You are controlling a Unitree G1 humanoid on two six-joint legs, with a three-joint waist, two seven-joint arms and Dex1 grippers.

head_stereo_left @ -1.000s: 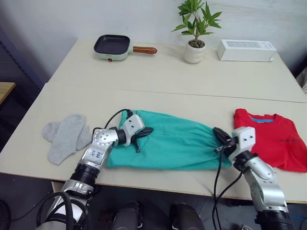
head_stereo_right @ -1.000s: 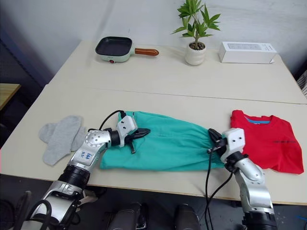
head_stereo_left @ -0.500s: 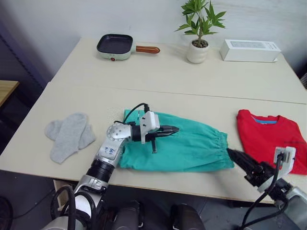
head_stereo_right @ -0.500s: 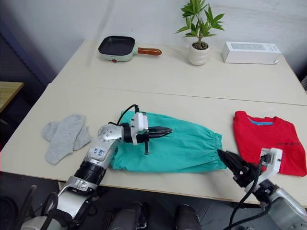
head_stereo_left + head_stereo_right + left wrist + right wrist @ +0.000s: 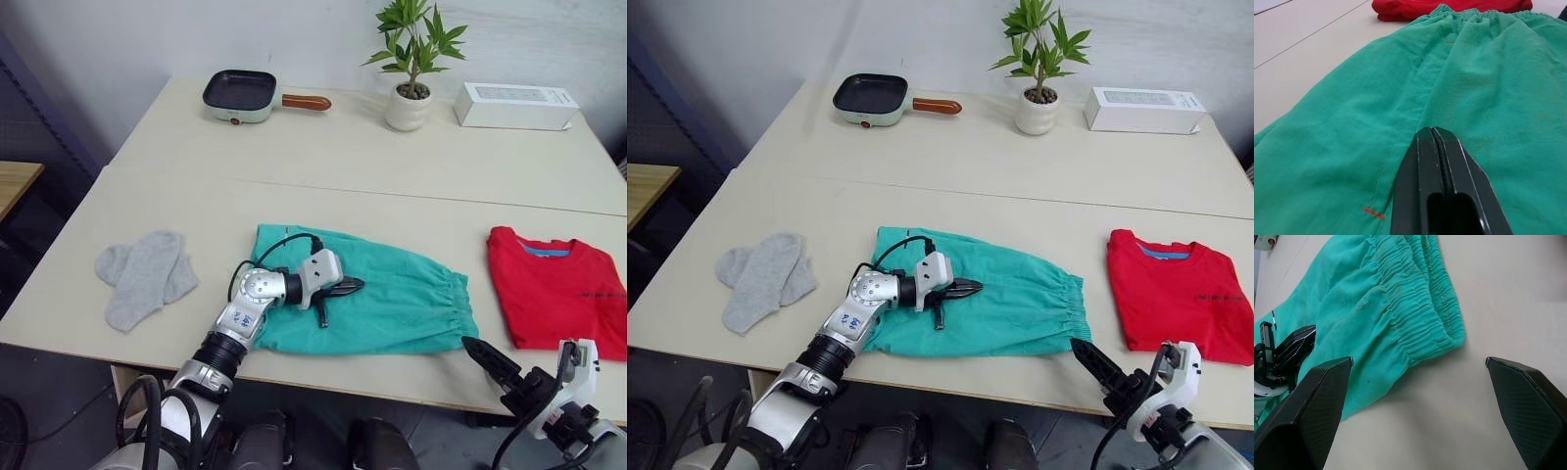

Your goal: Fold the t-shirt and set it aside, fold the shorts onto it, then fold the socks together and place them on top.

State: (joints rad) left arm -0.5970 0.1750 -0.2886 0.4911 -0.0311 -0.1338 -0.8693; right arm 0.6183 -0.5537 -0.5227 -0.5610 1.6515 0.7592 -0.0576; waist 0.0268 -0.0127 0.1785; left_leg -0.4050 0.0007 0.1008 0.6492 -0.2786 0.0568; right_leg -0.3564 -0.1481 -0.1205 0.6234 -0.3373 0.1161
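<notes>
Now I see my left claw (image 5: 351,287) pressed closed over the shorts (image 5: 402,304), right claw (image 5: 1415,401) spread wide over the desk (image 5: 323,166) by their near right corner, shirt (image 5: 558,294) beside.

The left arm (image 5: 240,323) is silver-grey metal with a round joint, a small blue marking on its side and a ribbed black sleeve below. A black cable (image 5: 279,245) loops over its white wrist block. Both grippers have black tapered fingers (image 5: 1528,406) with a fine cross-hatched texture.
</notes>
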